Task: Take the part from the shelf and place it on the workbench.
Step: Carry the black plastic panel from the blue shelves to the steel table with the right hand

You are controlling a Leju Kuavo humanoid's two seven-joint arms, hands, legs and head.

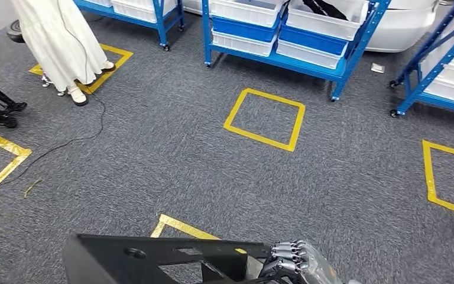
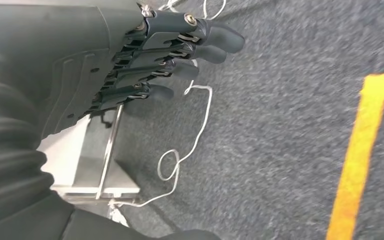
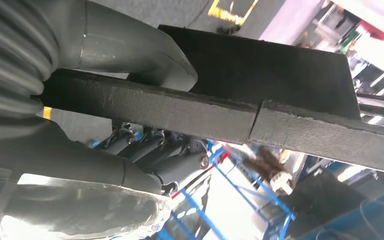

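A flat black metal part [image 1: 148,259] with cut-outs and a round hole juts across the bottom of the head view. My right hand [image 1: 289,260] grips its right end, fingers curled over the edge. The right wrist view has the same black part [image 3: 260,85] clamped between the thick grey thumb [image 3: 130,45] and the darker fingers [image 3: 160,150]. My left hand [image 2: 170,55] hangs beside my body over the carpet, its fingers nearly straight and holding nothing. Blue shelves [image 1: 289,35] with white and blue bins stand at the far side.
Grey carpet carries yellow taped squares [image 1: 265,118]. Another blue shelf [image 1: 443,65] stands at the right, one more [image 1: 136,12] at the back left. A person in a white dress [image 1: 59,41] stands far left. A black cable [image 1: 65,145] and a white cord [image 2: 190,130] lie on the floor.
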